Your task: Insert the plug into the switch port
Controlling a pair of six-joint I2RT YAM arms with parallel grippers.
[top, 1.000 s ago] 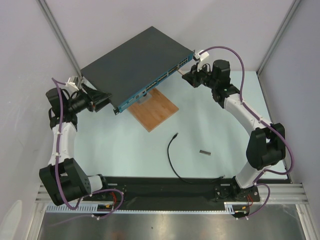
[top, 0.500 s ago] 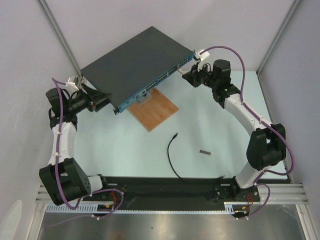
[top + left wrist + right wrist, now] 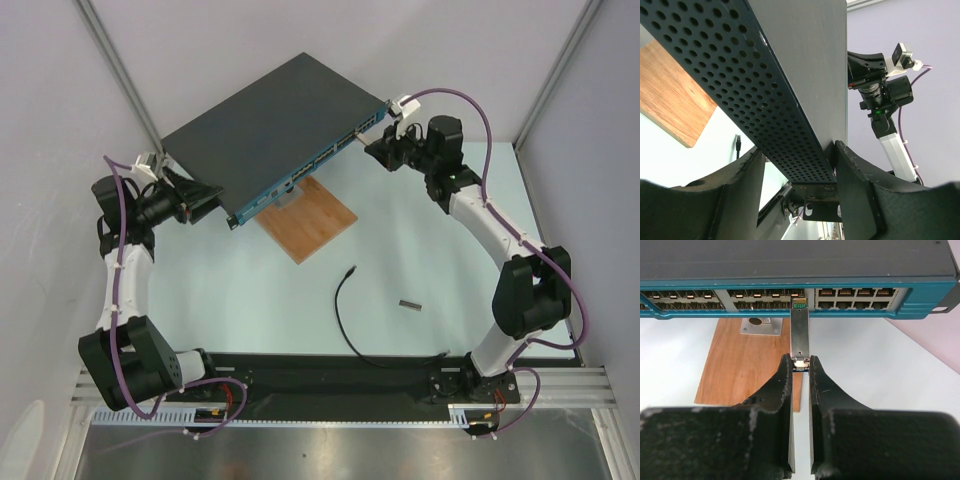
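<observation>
The switch (image 3: 270, 120) is a flat dark-grey box with a teal front strip of ports (image 3: 860, 292). My left gripper (image 3: 205, 200) straddles its left end; in the left wrist view the gripper (image 3: 799, 147) has a finger on each side of the box (image 3: 805, 75) and holds it. My right gripper (image 3: 372, 148) faces the front strip. In its own view it (image 3: 800, 362) is shut on a short grey metal piece (image 3: 800, 332) whose far tip sits at a switch port (image 3: 799, 304). The plug (image 3: 351, 270) lies loose on the table, ending a thin black cable (image 3: 343, 325), and also shows as the plug (image 3: 738, 141) in the left wrist view.
A brown wooden board (image 3: 310, 218) lies under the switch's front edge, with a small metal plate (image 3: 760, 326) on it. Another short grey metal piece (image 3: 409, 303) lies on the table right of the plug. Grey walls and frame posts close in the back and sides.
My right gripper has stayed almost still at the switch front with the grey metal piece. The left arm, switch and plug have not moved.
</observation>
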